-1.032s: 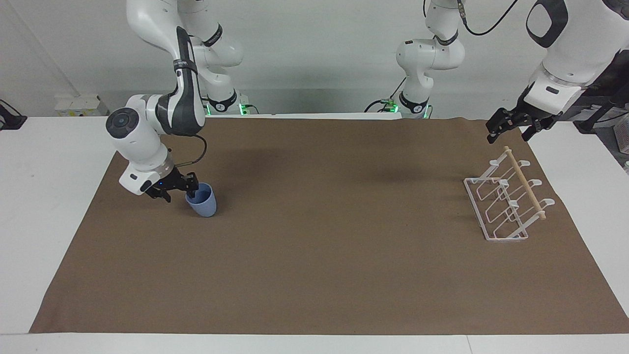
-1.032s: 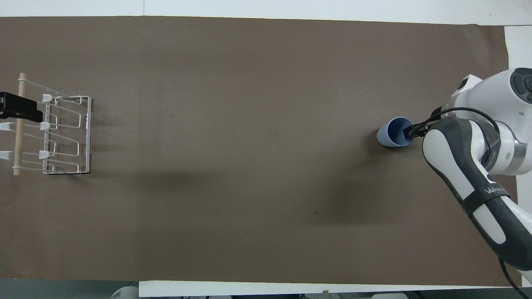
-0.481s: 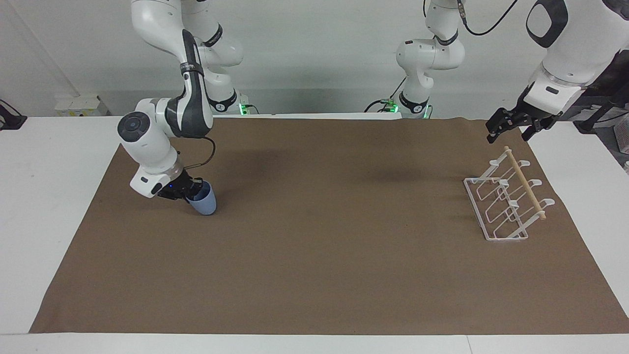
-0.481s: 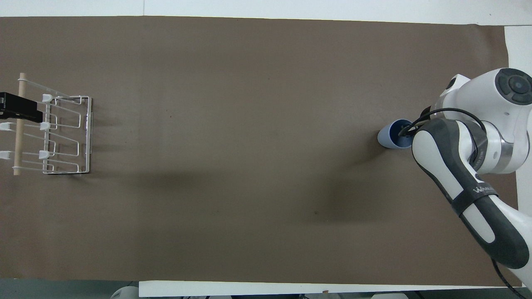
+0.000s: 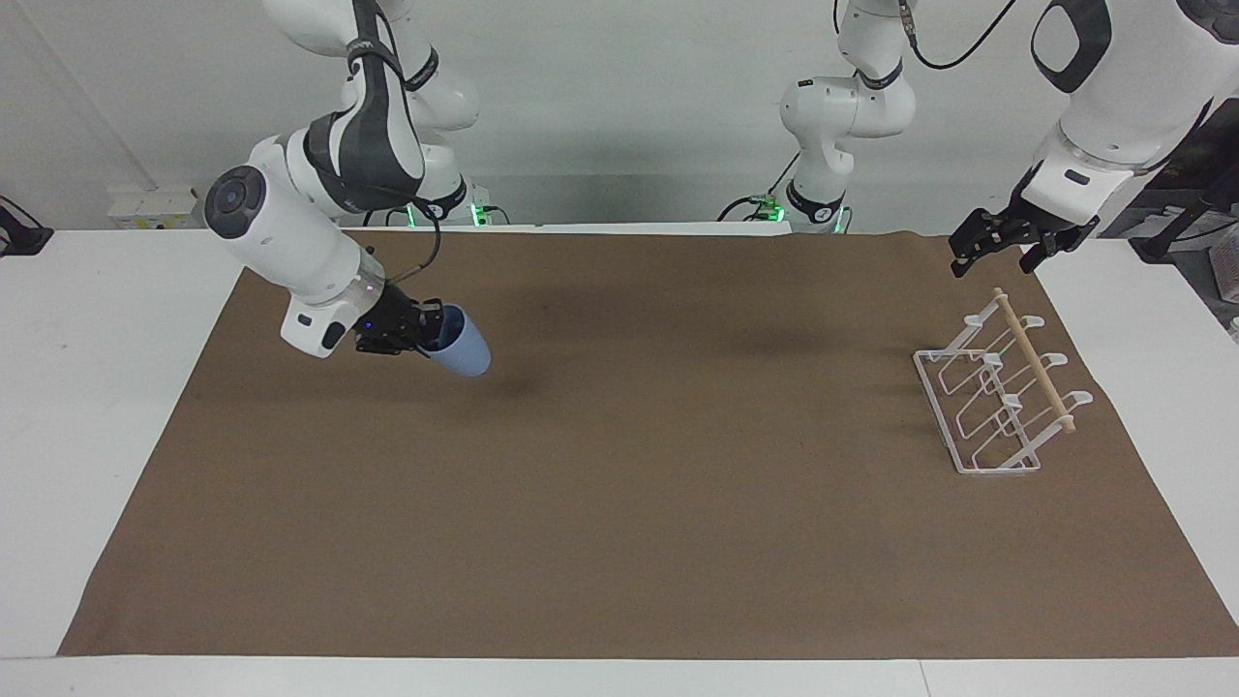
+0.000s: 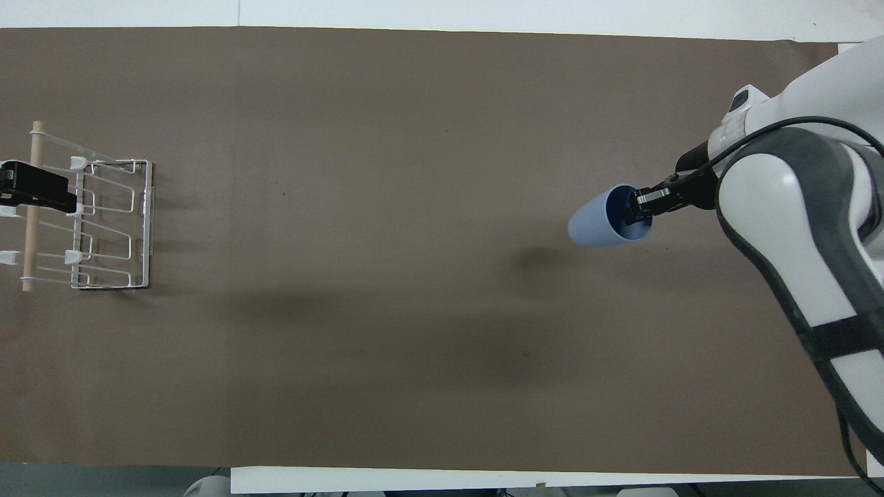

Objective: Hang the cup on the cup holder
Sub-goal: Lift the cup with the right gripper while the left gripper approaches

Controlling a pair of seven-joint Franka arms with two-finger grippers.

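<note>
The light-blue cup (image 5: 463,348) hangs in the air over the brown mat at the right arm's end of the table. It is tilted a little, with its base toward the left arm's end. My right gripper (image 5: 426,329) is shut on its rim, one finger inside the cup. The cup (image 6: 599,224) and my right gripper (image 6: 639,207) also show in the overhead view. The white wire cup holder (image 5: 997,402) with its wooden dowel stands at the left arm's end and holds nothing; it also shows in the overhead view (image 6: 110,228). My left gripper (image 5: 995,254) waits open above the holder's dowel end; it also shows in the overhead view (image 6: 34,192).
A brown mat (image 5: 678,503) covers most of the white table (image 5: 87,387). The cup's shadow lies on the mat under it. Nothing else stands between the cup and the holder.
My right gripper has lifted the cup off the mat, tipped it a little and carried it toward the left arm's end. The left gripper has barely moved.
</note>
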